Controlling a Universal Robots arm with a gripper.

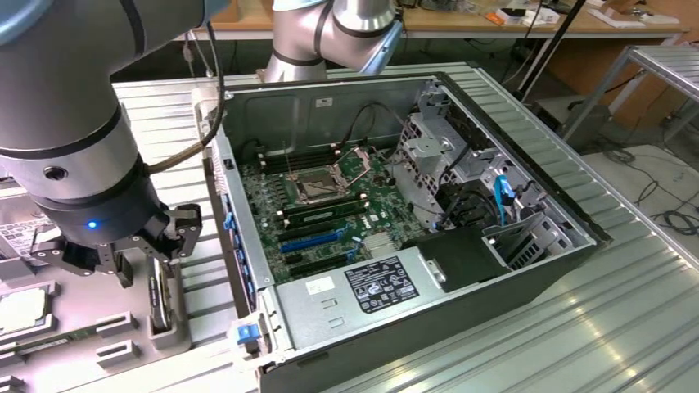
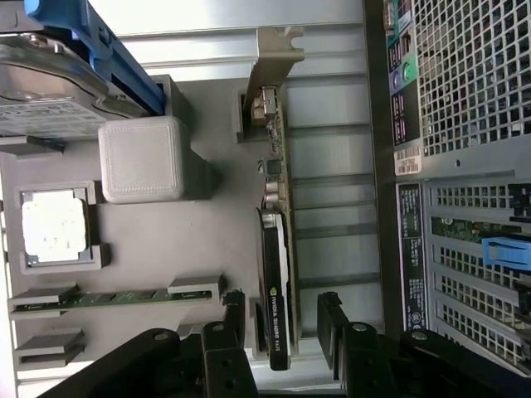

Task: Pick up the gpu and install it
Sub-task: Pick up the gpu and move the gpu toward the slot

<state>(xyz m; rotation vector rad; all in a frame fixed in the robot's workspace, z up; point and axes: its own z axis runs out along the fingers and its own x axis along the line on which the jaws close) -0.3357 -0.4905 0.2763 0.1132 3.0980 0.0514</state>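
The pick-up step is in hand. The claw (image 2: 282,303) hangs spread wide over the gpu (image 2: 278,274), one of its fingers (image 2: 330,319) on each side of the card and neither touching it. The gpu stands on edge in a grey holder (image 2: 207,232) on the worktop (image 1: 611,311), near its edge at the exterior view's left, just beside the open case (image 1: 437,205). As I judge it, the grasp calls for staying centred on the cooler block, so the thin board is pinched squarely and not tilted.

Bright, even light. The ribbed tabletop (image 1: 611,311) carries soft glare; the computer case (image 1: 327,106) interior lies in shade. In the wrist view the gpu (image 2: 278,282) glints faintly and a pale chip (image 2: 54,228) washes out white.
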